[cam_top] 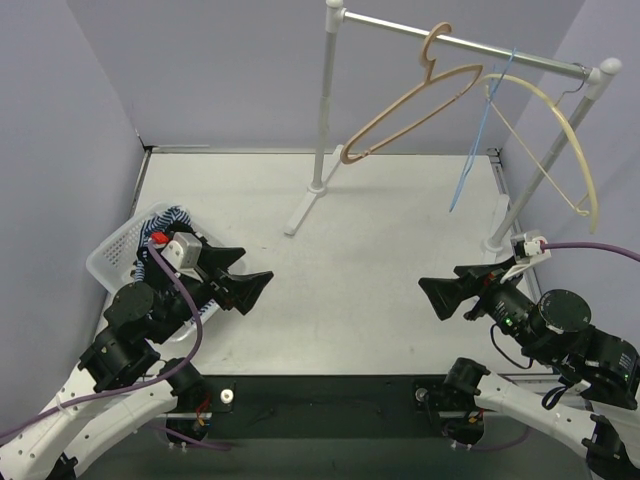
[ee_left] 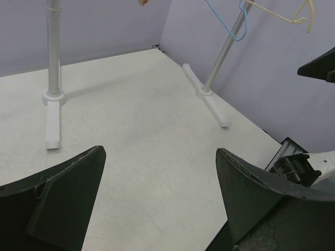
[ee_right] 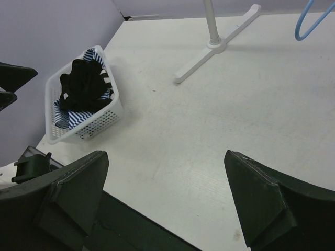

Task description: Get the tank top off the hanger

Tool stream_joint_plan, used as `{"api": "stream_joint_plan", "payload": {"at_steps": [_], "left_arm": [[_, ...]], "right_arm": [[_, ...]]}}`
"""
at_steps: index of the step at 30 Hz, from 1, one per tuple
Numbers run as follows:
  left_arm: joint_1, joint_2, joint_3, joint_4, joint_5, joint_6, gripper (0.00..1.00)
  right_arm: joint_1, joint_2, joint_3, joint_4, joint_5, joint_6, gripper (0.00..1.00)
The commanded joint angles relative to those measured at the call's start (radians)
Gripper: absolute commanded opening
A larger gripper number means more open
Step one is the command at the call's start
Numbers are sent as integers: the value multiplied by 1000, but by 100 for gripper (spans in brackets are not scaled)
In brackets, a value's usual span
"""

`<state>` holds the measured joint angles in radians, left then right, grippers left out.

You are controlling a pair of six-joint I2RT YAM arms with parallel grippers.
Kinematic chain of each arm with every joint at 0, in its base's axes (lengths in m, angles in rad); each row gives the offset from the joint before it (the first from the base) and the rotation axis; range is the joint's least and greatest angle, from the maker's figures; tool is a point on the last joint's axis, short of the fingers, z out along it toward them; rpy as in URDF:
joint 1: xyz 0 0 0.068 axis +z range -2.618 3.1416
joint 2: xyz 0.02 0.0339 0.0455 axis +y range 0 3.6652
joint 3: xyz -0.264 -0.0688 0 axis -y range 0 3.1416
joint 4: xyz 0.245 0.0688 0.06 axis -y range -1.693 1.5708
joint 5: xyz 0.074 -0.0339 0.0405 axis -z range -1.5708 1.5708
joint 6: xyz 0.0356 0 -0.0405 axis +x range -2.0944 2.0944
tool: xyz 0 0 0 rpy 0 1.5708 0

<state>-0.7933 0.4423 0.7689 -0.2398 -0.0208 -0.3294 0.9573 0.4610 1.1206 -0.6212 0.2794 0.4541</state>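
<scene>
**A:** Above the white counter [cam_top: 350, 250], the tan wooden hanger [cam_top: 430, 70] hangs bare.

**B:** The black tank top [ee_right: 82, 86] seems to lie in the white mesh basket [ee_right: 97, 123]. The left end effector [cam_top: 255, 268] and right end effector [cam_top: 432, 298] gape empty, so the removal looks done and only parking is needed.

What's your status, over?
Left gripper open, right gripper open, both empty. Hangers all bare. Clothes in basket. Nothing in the way.
</scene>
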Motion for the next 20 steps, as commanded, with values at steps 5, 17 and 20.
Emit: {"api": "stream_joint_plan", "payload": {"at_steps": [5, 17, 20], "left_arm": [[-3, 7, 4, -3, 21, -5, 97], [-3, 12, 9, -3, 21, -8, 97], [-1, 12, 12, -6, 21, -7, 97]], "right_arm": [[6, 18, 12, 6, 43, -22, 100], [8, 19, 8, 6, 32, -9, 100], [8, 27, 8, 0, 35, 3, 100]]}}
